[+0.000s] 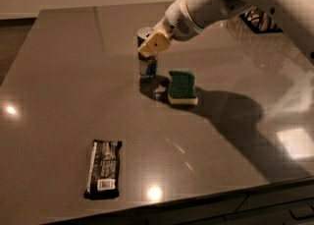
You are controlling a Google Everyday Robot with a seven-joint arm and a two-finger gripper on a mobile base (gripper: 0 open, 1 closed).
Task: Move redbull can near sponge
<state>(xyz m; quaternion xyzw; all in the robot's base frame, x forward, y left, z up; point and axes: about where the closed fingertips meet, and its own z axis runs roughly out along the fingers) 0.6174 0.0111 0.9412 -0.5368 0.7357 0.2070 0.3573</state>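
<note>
Camera view: you look down across a dark, glossy tabletop [59,101] from its near edge.
Nearest you: a flat black snack wrapper [103,169] lies near the front edge, left of centre. It is well apart from everything else and has no part in the job.
Middle, sponge: the sponge [182,87] lies flat, green side up, with pale foam showing along its near edge.
Middle, can: the redbull can [147,68] stands upright just beside the sponge, on its left and slightly farther back, with a narrow gap between them. You cannot tell from here whether its base rests on the tabletop or hangs barely above it.
Tool: the tool [151,47] is clenched on the redbull can. Its tan pad lies across the upper front of the can, and the opposite side is hidden behind it.
Farther back: the white arm [211,5] reaches in from the upper right and casts a broad shadow over the tabletop to the right of the sponge.
Step in hand: by my reading, this is the placing step. The can is already close to the sponge, so the carry looks about done.
Next move: make sure the can is settled upright on the tabletop, then let go and draw the tool up and back. Keep clear of the sponge and avoid any sideways drag, since a slim can tips easily.
</note>
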